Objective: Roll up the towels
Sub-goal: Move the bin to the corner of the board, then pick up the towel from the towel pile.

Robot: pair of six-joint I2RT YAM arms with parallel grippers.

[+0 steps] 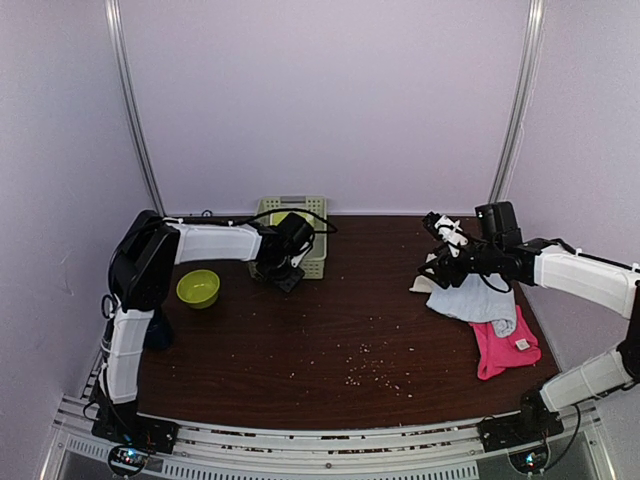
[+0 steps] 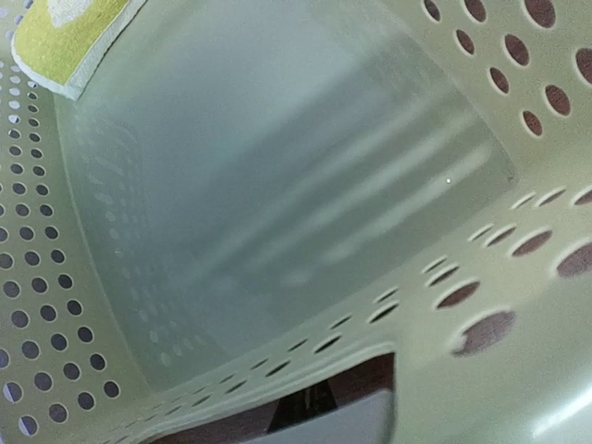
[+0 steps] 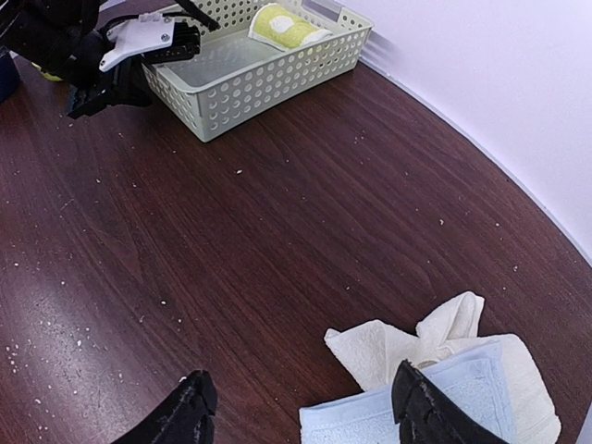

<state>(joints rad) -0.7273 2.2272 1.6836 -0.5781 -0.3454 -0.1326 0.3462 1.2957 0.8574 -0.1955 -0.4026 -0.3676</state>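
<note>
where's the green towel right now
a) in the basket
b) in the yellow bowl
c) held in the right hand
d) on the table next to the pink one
A: the right wrist view shows the green towel lying inside the basket, at its far end, apart from the other towels.

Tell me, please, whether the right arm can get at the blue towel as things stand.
Probably yes: the right tool hangs open over the blue towel, with nothing covering it.
</note>
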